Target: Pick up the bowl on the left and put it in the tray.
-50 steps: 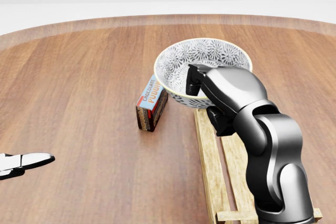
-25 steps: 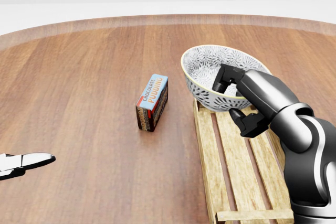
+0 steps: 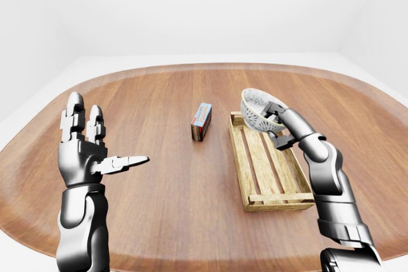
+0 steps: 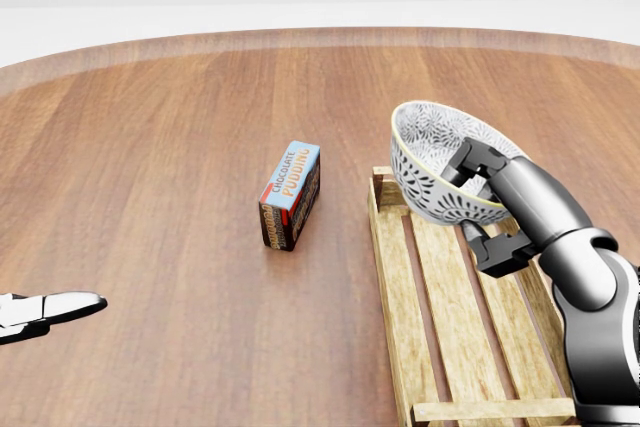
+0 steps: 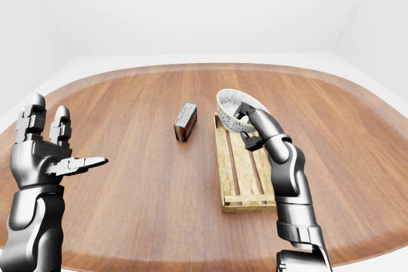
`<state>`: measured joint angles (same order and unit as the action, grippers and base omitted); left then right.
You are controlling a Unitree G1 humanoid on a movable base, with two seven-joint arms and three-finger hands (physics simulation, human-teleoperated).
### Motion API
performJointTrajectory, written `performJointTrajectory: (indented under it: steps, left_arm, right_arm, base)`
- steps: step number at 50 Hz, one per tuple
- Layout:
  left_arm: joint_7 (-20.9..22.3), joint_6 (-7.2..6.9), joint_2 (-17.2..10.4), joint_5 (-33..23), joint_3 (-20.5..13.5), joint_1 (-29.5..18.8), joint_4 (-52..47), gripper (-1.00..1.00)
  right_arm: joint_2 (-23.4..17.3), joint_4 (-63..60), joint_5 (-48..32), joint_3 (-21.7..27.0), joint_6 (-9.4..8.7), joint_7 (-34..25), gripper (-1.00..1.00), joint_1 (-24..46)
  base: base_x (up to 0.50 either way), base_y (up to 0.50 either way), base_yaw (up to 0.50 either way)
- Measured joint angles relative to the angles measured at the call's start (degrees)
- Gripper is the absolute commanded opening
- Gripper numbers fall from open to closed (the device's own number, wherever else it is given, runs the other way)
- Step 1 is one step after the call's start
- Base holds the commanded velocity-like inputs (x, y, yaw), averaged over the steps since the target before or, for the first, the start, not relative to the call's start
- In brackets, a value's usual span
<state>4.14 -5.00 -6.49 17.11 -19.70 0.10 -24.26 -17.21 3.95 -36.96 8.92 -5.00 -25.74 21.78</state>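
While it leans, patterned bowl (image 4: 432, 165) overhangs slatted tray (image 4: 396, 307).

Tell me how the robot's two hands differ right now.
The left hand is open with its fingers spread; the right hand is shut on the bowl's rim. The left hand holds nothing; the right hand holds the tilted bowl over one end of the tray. Both are black three-finger hands raised above the table.

head view close, angled down on the table (image 4: 150, 147); eye views wider, also angled down; shared tray (image 3: 262, 165), box (image 3: 201, 121)
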Motion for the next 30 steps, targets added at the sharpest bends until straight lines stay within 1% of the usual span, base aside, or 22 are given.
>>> performJointTrajectory:
  steps: [13, 30]
  left_arm:
    - [0.0, 0.0, 0.0, 0.0, 0.1, 0.0, 0.1, 1.0]
    - [0.1, 0.0, 0.1, 0.0, 0.0, 0.1, 0.0, 1.0]
  right_arm:
    - [0.5, 7.1, -0.5, -1.3, 0.0, 6.1, -1.0, -0.2]
    - [0.8, 13.5, -2.1, -2.3, 0.0, 10.3, -1.0, 0.8]
  base:
    - [0.0, 0.0, 0.0]
    - [0.0, 0.0, 0.0]
